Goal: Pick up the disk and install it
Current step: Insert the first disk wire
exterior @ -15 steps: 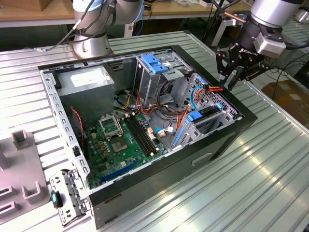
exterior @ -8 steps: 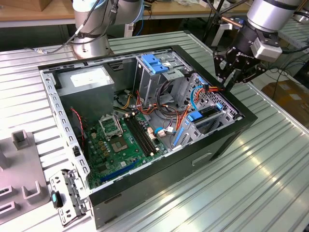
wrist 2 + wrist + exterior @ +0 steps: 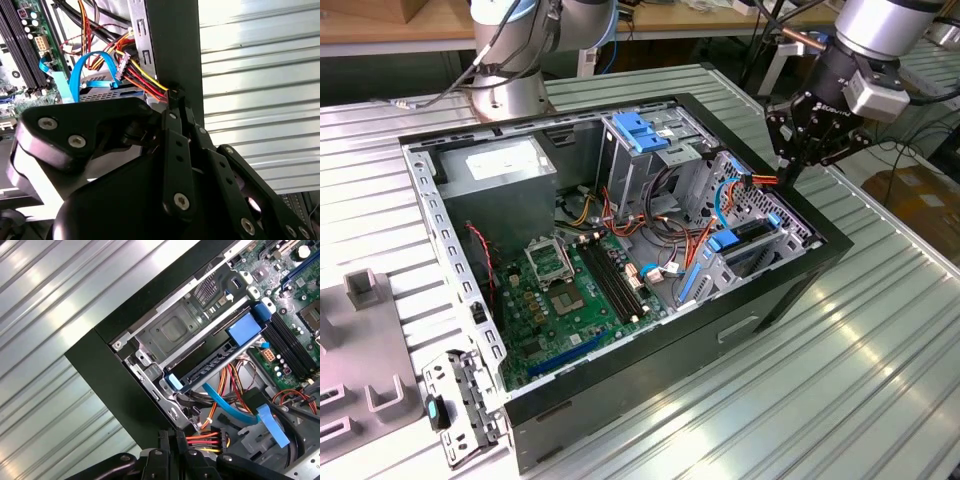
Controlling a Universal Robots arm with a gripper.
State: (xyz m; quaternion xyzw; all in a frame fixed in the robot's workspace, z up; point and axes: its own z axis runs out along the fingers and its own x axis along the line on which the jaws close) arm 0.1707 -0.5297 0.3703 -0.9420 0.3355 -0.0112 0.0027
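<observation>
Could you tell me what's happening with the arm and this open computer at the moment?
The gripper is down at the rim of the open computer case, at the drive cage on the exterior view's right, its fingertips pinched together on a bundle of red, yellow and black power wires. A drive with blue rails sits in the cage.

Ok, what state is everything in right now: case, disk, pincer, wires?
Black tower computer case: on its side, side panel off, open.
Dark flat disk with blue side rails: sitting in the drive cage bay.
Pincer: shut, tips at the wires by the case edge.
Red, orange and yellow wire bundle: touching the pincer tips.
</observation>
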